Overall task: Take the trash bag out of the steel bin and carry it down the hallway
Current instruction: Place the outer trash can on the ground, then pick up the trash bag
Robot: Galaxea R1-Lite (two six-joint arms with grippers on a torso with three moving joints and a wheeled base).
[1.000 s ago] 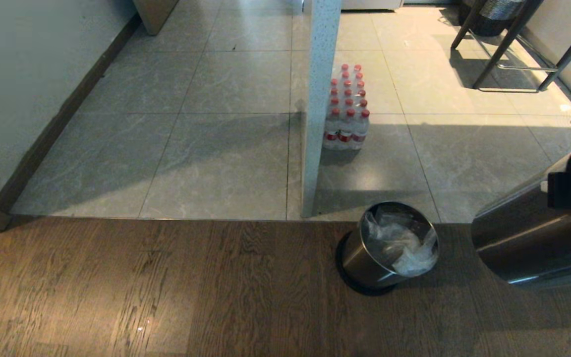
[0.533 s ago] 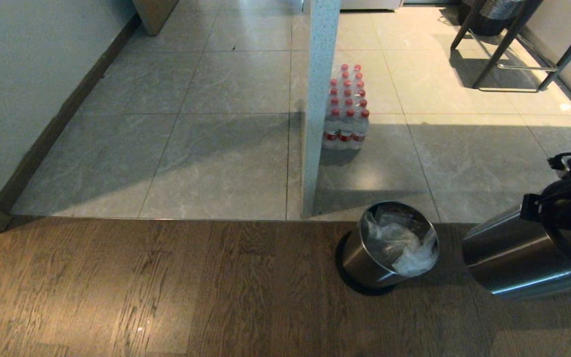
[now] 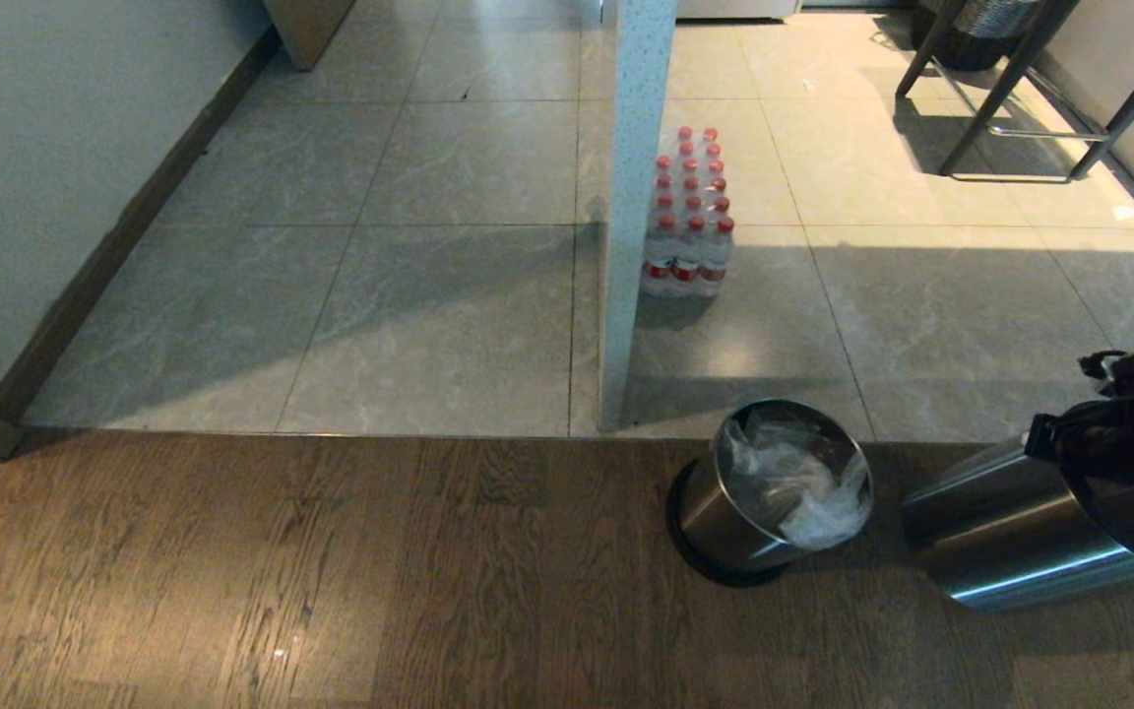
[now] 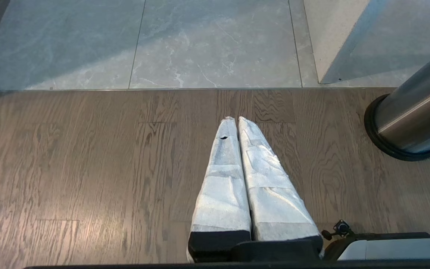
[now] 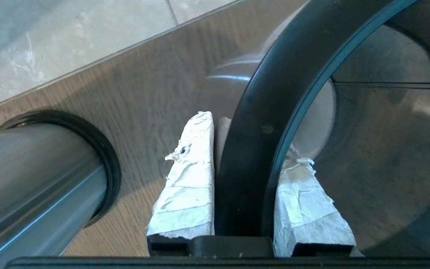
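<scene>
I see the right gripper (image 5: 245, 186) clamped on the black rim of a tilted brushed-steel outer shell (image 3: 1010, 537), lower right. The round steel bin (image 3: 724, 522) with clear bag (image 3: 803, 487) stands just left. Left gripper (image 4: 237, 123) fingers pressed together, idle.

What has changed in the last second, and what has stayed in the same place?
The right gripper, shut on the black rim of a second steel bin, has lowered that bin toward the wood floor. The steel bin with the clear bag, the water bottles and the left gripper kept still.
</scene>
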